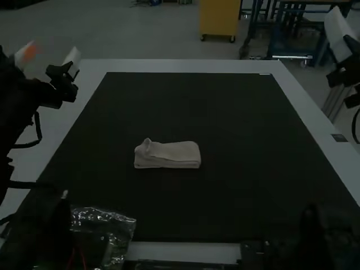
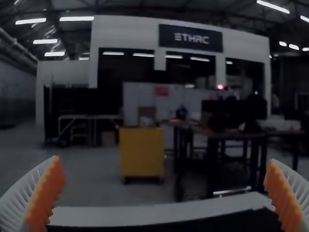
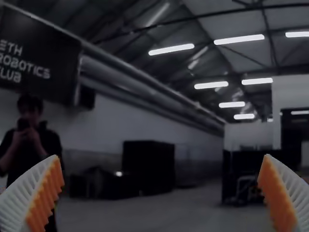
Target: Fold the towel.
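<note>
My left gripper [image 2: 164, 159]: released, spread wide. Towel [image 1: 171, 154]: on dark mat [image 1: 185, 208], low and slightly left of centre, folded into compact bundle, long axis left-right. Left end, seemingly with loose corner [image 1: 147, 145], nearer me than right gripper [image 3: 161, 157], also unloaded.

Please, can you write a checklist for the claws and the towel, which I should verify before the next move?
1. Left claw open and empty: ok.
2. Right claw open and empty: ok.
3. Towel wholly on the dark mat: ok.
4. Towel folded into a compact bundle: ok.
5. Towel corners flat: not ok, one bunches up at the view's left end.
6. Hidden inner layers smooth: cannot tell.
</note>
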{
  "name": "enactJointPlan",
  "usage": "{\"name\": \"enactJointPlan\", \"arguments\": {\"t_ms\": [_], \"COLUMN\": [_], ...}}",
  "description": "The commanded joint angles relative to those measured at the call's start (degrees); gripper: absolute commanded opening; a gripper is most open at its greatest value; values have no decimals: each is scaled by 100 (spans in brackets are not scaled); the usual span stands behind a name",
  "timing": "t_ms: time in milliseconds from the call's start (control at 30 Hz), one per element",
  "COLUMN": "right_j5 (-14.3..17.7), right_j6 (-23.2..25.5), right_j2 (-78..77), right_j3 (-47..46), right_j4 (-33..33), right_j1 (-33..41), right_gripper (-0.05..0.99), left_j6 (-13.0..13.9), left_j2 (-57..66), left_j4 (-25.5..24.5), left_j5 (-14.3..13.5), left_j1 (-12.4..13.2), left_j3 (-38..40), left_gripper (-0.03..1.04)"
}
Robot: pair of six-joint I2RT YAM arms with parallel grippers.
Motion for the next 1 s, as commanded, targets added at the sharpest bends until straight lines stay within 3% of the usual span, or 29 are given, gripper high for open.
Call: {"name": "enactJointPlan", "arguments": {"t_ms": [0,67,133,200,300,367,433,500,567,633,767,867,967], "right_j5": [905,1731,2092,2399,2461,2461,2329,1916,2013,2065,2909,3129,3111], "right_j6": [-535,-1009,-1387,-1273,-1932,-2240,-2732,-2881,-2855,-2855,-2961,-3338,-3409], "right_j2": [-45,-45,-45,-45,-45,-45,-45,-45,-45,-45,-45,-45,-45], "right_j3": [-7,-227,-666,-1229,-1835,-2160,-2459,-2732,-3074,-3364,-3874,-3848,-3848], "right_j4": [55,55,161,389,442,530,530,530,670,732,451,-683,-841], "right_j1": [-55,-55,-55,-55,-55,-55,-55,-55,-55,-55,-55,-55,-55], "right_gripper": [92,92,92,92,92,92,92,92,92,92,92,92,92], "left_j6": [318,547,863,1171,1821,2225,2375,2348,2252,2076,1557,1672,1680], "left_j2": [-403,-386,-386,-386,-386,-386,-386,-386,-395,-386,-386,-386,-386], "left_j4": [-91,-126,129,700,1834,2238,2616,3020,3170,2361,1245,454,208], "left_j5": [-367,-464,-543,-543,-473,-446,-446,-446,-446,-455,-455,-446,-446], "left_j1": [35,35,35,27,18,9,35,35,35,35,9,0,35], "left_j3": [-140,-254,-421,-685,-1326,-1731,-2126,-2513,-2821,-2829,-2821,-2821,-2821], "left_gripper": [97,97,97,97,97,97,97,97,97,97,97,97,97]}}
